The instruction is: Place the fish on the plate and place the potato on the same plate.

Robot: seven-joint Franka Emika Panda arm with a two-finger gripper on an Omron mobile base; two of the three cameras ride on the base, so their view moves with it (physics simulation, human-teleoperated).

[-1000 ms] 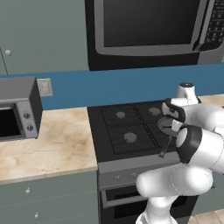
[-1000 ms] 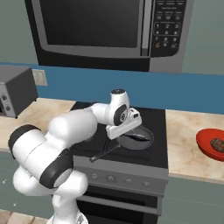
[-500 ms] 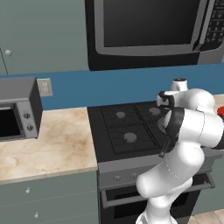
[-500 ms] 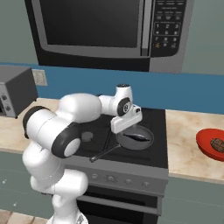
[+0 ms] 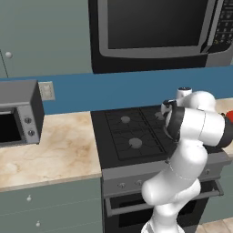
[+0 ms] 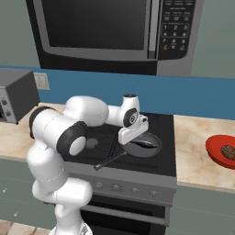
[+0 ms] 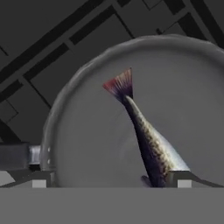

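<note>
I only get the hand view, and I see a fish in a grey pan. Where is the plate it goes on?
Observer: The red plate sits on the counter to the right of the stove.
Operator: Is anything on it?
Observer: Yes, a brown lump, probably the potato, lies on it.
Operator: Where is the pan?
Observer: The pan is on the stove's front right burner, handle pointing toward the front-left.
Operator: Is the robot holding the fish?
Observer: No, the gripper hangs open above the fish.

One fish (image 7: 151, 142), one pan (image 6: 143, 145), one plate (image 6: 216, 148), one potato (image 6: 228, 151).
</note>
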